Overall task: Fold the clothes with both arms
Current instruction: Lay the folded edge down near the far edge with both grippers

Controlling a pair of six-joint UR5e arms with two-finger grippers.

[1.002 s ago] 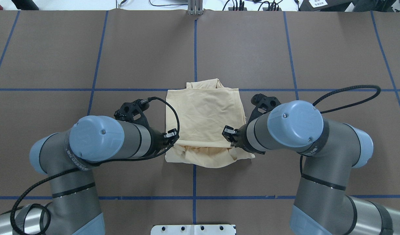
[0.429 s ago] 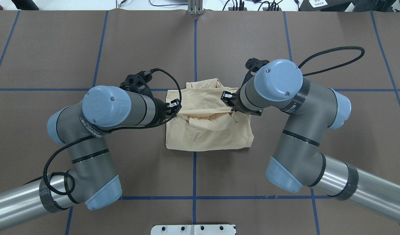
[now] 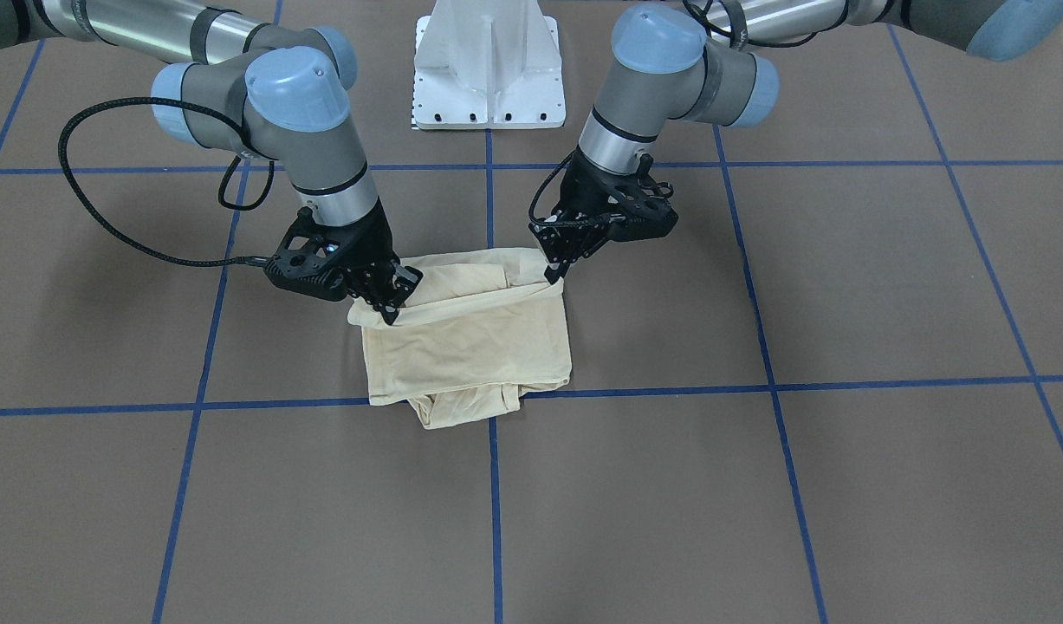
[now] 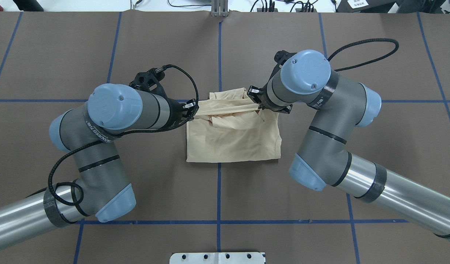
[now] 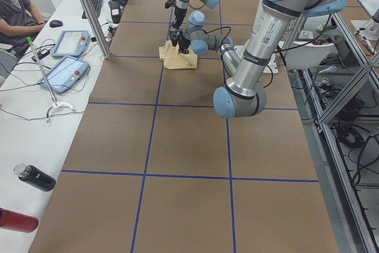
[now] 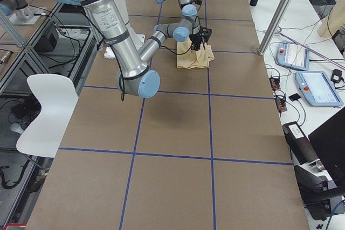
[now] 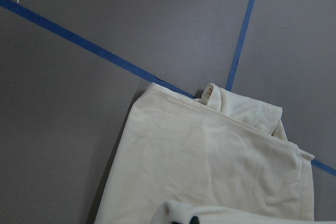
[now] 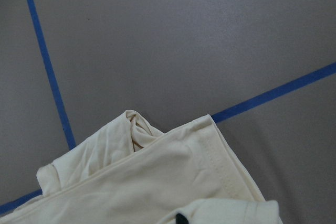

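Left black two-finger gripper [image 4: 193, 106] and right black two-finger gripper [image 4: 255, 99] pinch the raised edge of a folded cream-yellow shirt [image 4: 232, 145]; brown blue-taped table [image 4: 100, 47] spreads around.

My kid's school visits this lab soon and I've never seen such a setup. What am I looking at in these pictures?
A robot's grey left arm and right arm stand at a brown table marked with blue tape lines. One camera looks down from behind the robot, one faces it, two sit at the table's ends, and one rides on each wrist. A cream-yellow shirt, partly folded, lies in the middle. The left tool and the right tool each pinch one end of a shirt edge, pulled taut between them over the folded rest.
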